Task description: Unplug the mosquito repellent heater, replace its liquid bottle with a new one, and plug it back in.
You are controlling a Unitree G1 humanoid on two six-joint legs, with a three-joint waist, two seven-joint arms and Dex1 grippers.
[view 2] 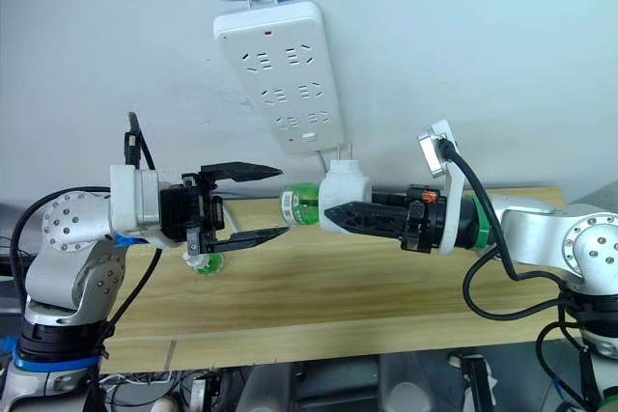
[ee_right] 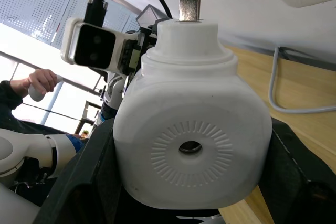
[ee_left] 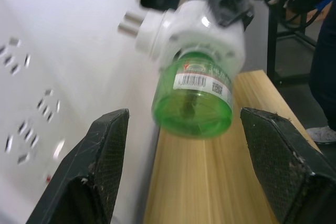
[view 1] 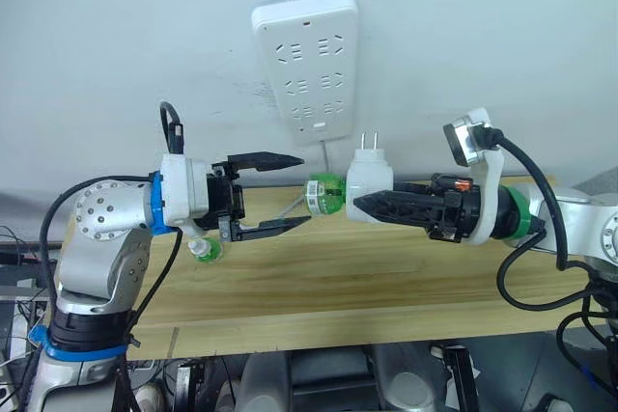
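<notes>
My right gripper (view 1: 359,203) clamps the mosquito repellent heater (view 1: 369,178) mid-air over the wooden table (view 1: 386,277), prongs up, unplugged from the power strip (view 1: 307,60). Its green liquid bottle (view 1: 325,194) sticks out sideways toward my left gripper (view 1: 299,192), which is nearer, fingers wide, bottle just ahead of the gap. Long axis runs gripper to gripper. Another green bottle (view 1: 205,249) sits on the table below the left gripper; contents unclear.

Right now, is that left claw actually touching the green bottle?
Apart. In the left wrist view the green bottle sits between the left gripper's open jaws, with clear gaps on both sides.
</notes>
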